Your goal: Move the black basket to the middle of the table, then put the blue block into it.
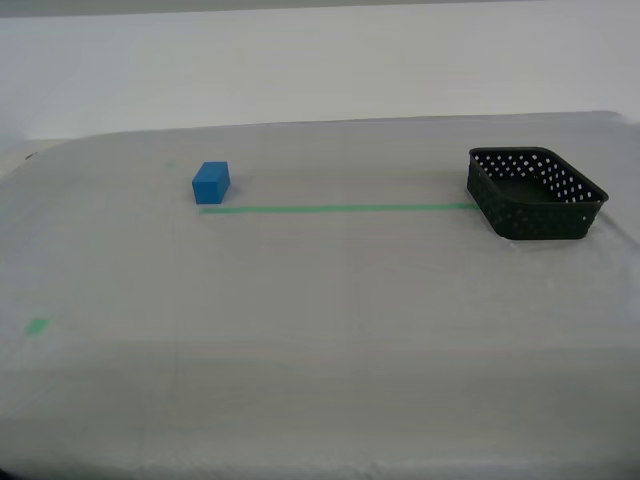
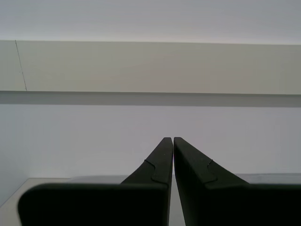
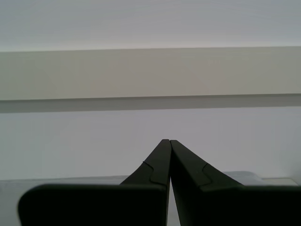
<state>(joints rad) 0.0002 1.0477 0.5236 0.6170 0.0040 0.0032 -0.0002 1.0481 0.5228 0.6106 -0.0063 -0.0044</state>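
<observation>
The black basket (image 1: pixel 535 193) stands upright and empty on the table (image 1: pixel 320 330) at the exterior view's far right, at the end of a green tape line (image 1: pixel 335 209). The blue block (image 1: pixel 211 182) sits at the other end of that line, left of centre. No arm shows in the exterior view. My first gripper (image 3: pixel 170 141) is shut and empty, pointing at a pale wall. My second gripper (image 2: pixel 173 139) is shut and empty, also facing the wall. Neither wrist view shows the basket or the block.
A small green mark (image 1: pixel 37 326) lies on the cloth near the exterior view's left edge. A pale wall (image 1: pixel 320 60) rises behind the table's far edge. The basket stands close to the table's right edge.
</observation>
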